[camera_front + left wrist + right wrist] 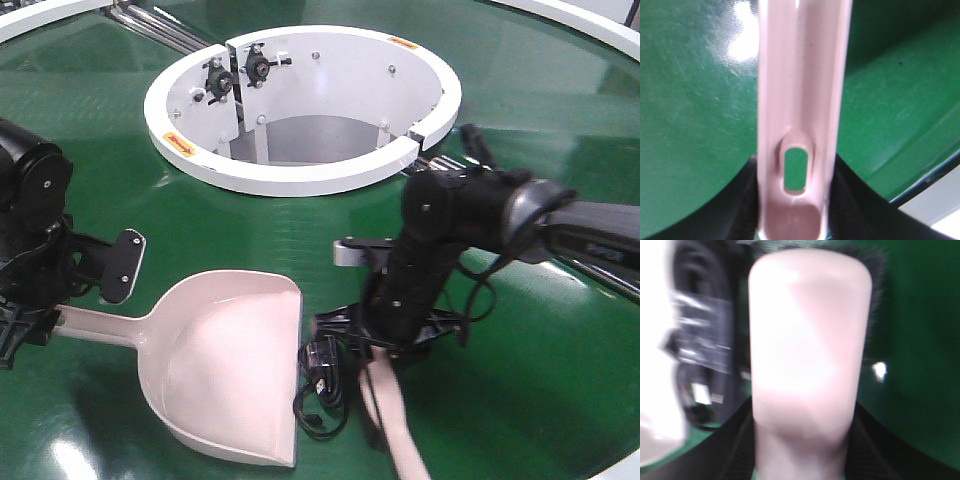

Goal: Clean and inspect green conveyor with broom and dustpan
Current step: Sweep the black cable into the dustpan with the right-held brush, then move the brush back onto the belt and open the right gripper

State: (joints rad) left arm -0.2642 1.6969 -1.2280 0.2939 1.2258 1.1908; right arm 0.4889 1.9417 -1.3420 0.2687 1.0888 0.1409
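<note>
Exterior front-facing view: on the near-left side of the white circular hub [300, 180], our left gripper [40, 322] pinches the straight handle of the pale beige-pink plastic dustpan [230, 370]. Its wide lip sits on the glossy dark green conveyor belt [520, 120]. Near-right of the hub, our right gripper [385, 348] is clamped on the pale paddle-backed broom [397, 428]. Straight out from the hub's near rim lies a tangled black cable bundle [322, 385]. We judge the springy loops could snag the bristles, and the slick belt could let the smooth dustpan skate.
</note>
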